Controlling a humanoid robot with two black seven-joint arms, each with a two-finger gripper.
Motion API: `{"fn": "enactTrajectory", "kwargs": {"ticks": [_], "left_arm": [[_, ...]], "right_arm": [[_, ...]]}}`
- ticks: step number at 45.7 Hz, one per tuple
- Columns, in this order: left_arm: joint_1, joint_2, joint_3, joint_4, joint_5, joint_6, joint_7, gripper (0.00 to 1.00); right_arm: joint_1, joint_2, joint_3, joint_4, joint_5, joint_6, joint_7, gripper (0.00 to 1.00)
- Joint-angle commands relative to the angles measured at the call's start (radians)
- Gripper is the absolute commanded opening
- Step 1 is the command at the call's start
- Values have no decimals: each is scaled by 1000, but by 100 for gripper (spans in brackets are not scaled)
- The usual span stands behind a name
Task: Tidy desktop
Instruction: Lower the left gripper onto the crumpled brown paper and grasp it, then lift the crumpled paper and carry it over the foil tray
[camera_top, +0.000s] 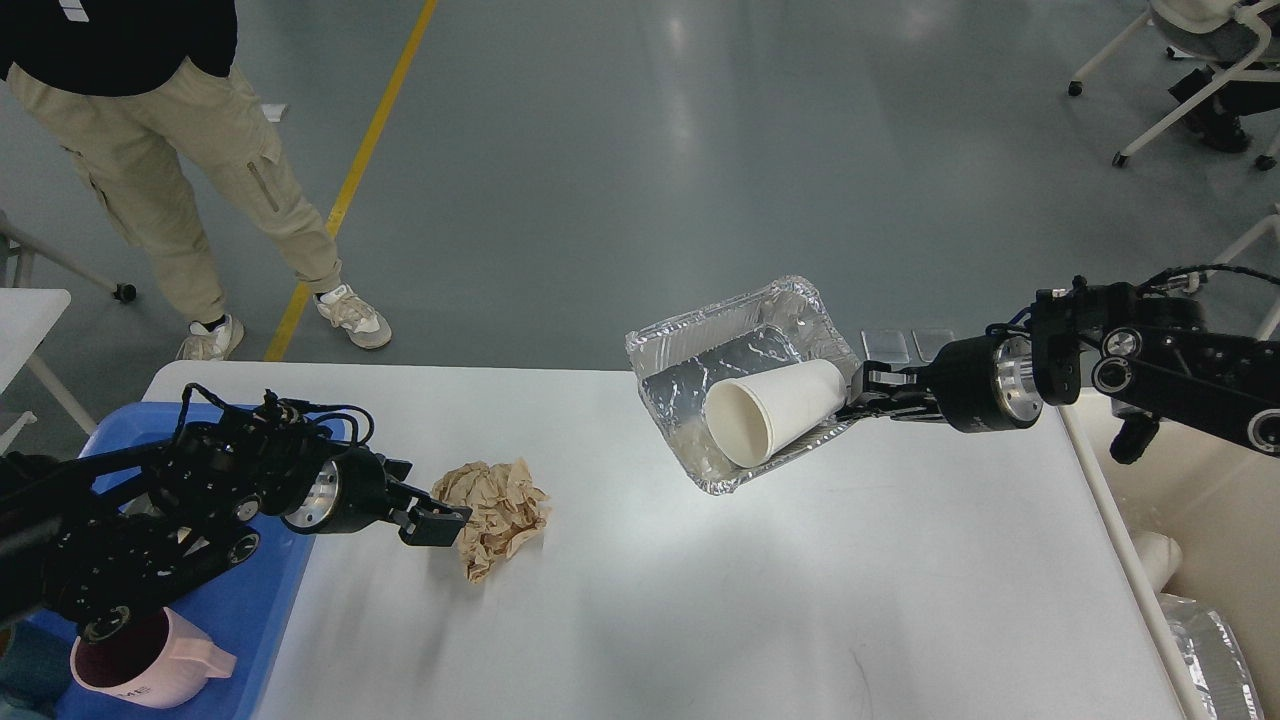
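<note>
Nearest the camera sits a pink mug (150, 665) in the blue tray (290, 590) at the lower left, smooth and glossy, with the left arm crossing above it. Beyond spreads the desktop (700, 600), a broad matte white slab with rounded corners, rigid and fixed, so the handling question falls to the litter on it. Crumpled brown paper (497, 512) lies left of centre, soft, light and springy; I judge a pinch across any raised fold would lift it, though it may shed its grip if squeezed too shallowly. The left gripper (437, 524) hovers just beside it at its left edge, jaws slightly parted and holding nothing as far as I can see. The right gripper (862, 392) is clamped on the rim of a foil tray (690, 350), raised and tilted over the far part of the table. Thin, shiny, wrinkled foil like this bends easily, so the rim is the stiffest hold. A white paper cup (770, 410) lies on its side within, mouth toward the camera; light and smooth, it could roll out. At the right edge a cream bin (1200, 500) stands below the table.
</note>
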Motion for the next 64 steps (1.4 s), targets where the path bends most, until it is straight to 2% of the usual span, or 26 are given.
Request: {"fn": "enactTrajectory", "kwargs": {"ticks": [1,17,21,28,35,39,49,50,53,54,58,61,64], "left_arm": [[3,-42,3,53,3,9,-1,97],[7,-115,6,164,1,49,-15,97],[10,-120,10,181,6,57,-47,95],[10,-111,32,185,61,95,-164,74],[10,-100,69,191,133,152,-261,64],[12,-95,72,193,141,176,-279,59],[13,-71,75,195,141,183,-281,52],[13,-68,75,195,141,183,-281,48],[13,-65,75,196,139,175,-278,21],[13,-63,76,199,138,173,-279,18],[13,-45,89,202,138,175,-287,8],[13,-33,93,202,139,176,-308,2],[23,-30,93,202,139,179,-322,1]], "right_arm": [[-2,-14,0,8,0,0,0,0],[-3,-25,2,16,0,-2,0,0],[-3,-25,2,16,0,-2,0,0],[-3,-25,2,16,0,-2,0,0],[-3,-26,2,19,0,-2,0,0],[-5,-31,0,19,0,-2,0,0],[-9,-35,2,22,0,-2,0,0],[-9,-37,2,23,0,-2,2,0],[-9,-38,2,28,0,-2,0,0],[-9,-38,2,28,0,-2,0,0],[-9,-40,2,31,0,-2,0,0],[-9,-40,2,31,0,-2,0,0],[-9,-40,2,29,0,-2,0,0]]}}
